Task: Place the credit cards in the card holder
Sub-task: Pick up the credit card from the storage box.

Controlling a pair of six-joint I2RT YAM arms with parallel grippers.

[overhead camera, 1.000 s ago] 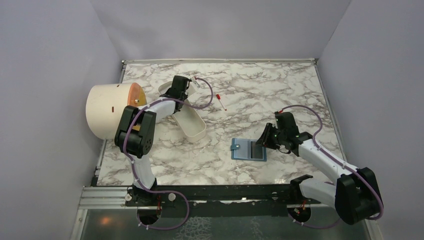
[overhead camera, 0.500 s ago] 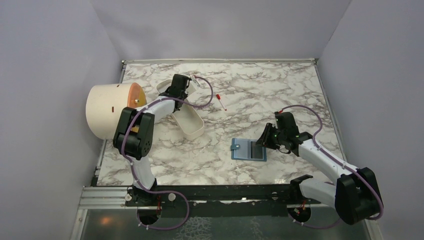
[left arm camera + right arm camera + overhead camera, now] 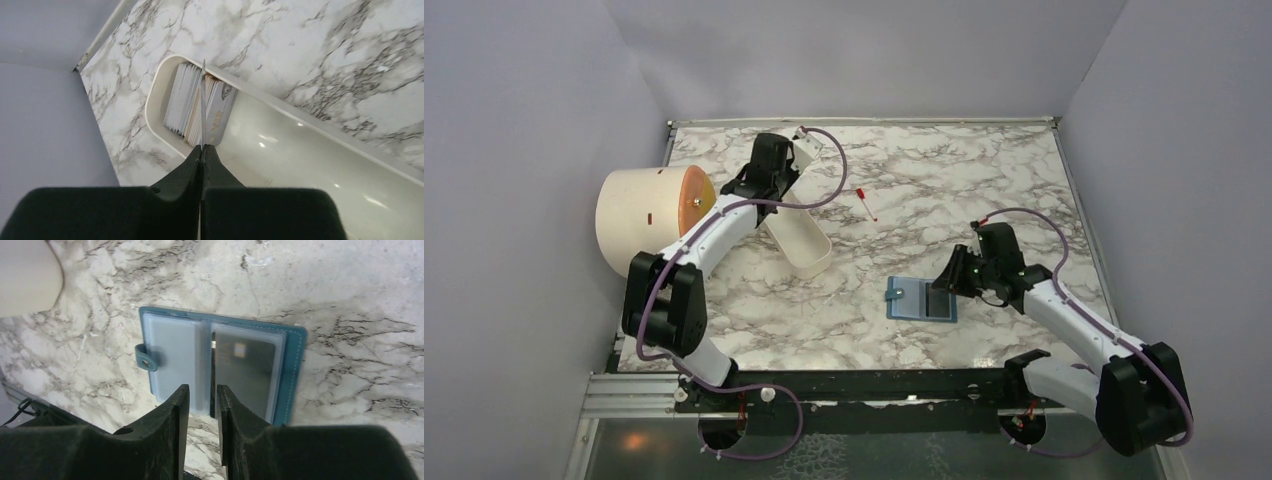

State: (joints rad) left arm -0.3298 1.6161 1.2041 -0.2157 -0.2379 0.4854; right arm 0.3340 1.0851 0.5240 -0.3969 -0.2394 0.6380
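A stack of credit cards [image 3: 186,102] stands on edge in the end of the long white tray [image 3: 300,150]. My left gripper [image 3: 202,147] is shut on one thin credit card [image 3: 203,100], seen edge-on and raised above the stack. In the top view the left gripper [image 3: 742,186] hangs over the tray's far end. The teal card holder [image 3: 295,370] lies open on the marble, with a dark grey card [image 3: 247,370] in its right pocket. My right gripper [image 3: 202,390] hovers over the holder's near edge, slightly open with nothing between its fingers. The card holder [image 3: 921,298] lies just left of the right gripper [image 3: 946,280].
A big cream cylinder [image 3: 639,220] with an orange face lies at the left, beside the white tray [image 3: 802,243]. A small red stick [image 3: 866,203] lies on the marble mid-table. Purple walls close three sides.
The left gripper closed on a card and rose, shifting back and left over the tray end as the arm stretched out. The right arm and card holder stayed put.
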